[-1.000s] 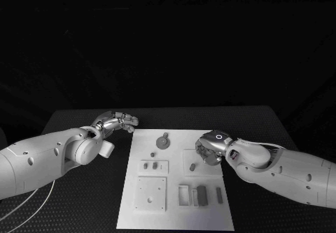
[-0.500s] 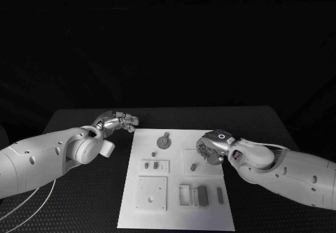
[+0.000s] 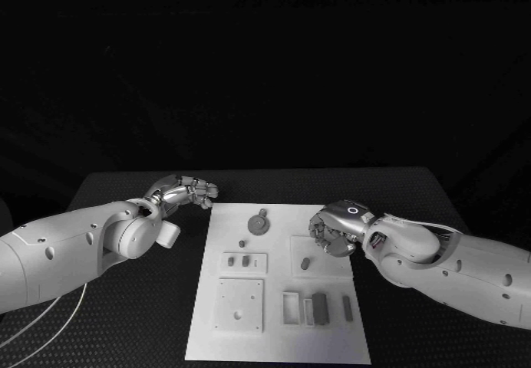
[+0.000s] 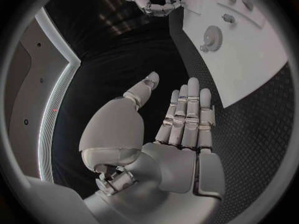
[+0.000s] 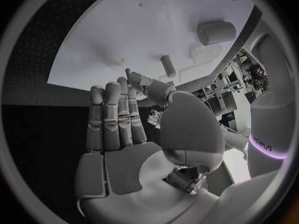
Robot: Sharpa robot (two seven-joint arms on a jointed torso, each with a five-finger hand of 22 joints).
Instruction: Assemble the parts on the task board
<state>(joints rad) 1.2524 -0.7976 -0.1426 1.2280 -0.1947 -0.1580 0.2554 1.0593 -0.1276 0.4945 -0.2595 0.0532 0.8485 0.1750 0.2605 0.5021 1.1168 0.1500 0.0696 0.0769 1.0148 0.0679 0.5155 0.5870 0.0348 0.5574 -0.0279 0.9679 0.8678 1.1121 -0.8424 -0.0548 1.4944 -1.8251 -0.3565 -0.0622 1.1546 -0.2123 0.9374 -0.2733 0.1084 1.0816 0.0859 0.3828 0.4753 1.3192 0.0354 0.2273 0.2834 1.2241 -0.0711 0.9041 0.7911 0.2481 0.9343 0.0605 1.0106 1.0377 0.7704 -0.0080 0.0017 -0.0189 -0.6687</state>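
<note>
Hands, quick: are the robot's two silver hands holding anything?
Left silver hand: open, holding nothing.
Right silver hand: mostly closed, holding nothing.

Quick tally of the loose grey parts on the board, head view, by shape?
Round gear-like disc: 1
Short pegs or blocks: 4
Long bars: 2
Total: 7, all on the task board. Both hands hold nothing.

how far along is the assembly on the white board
Barely begun, by the look of it. The round grey gear piece and the small grey peg lie loose on the white task board. The right hand hovers over the board's right edge holding nothing; the left hand waits off its far left corner. All fitting is left.
</note>
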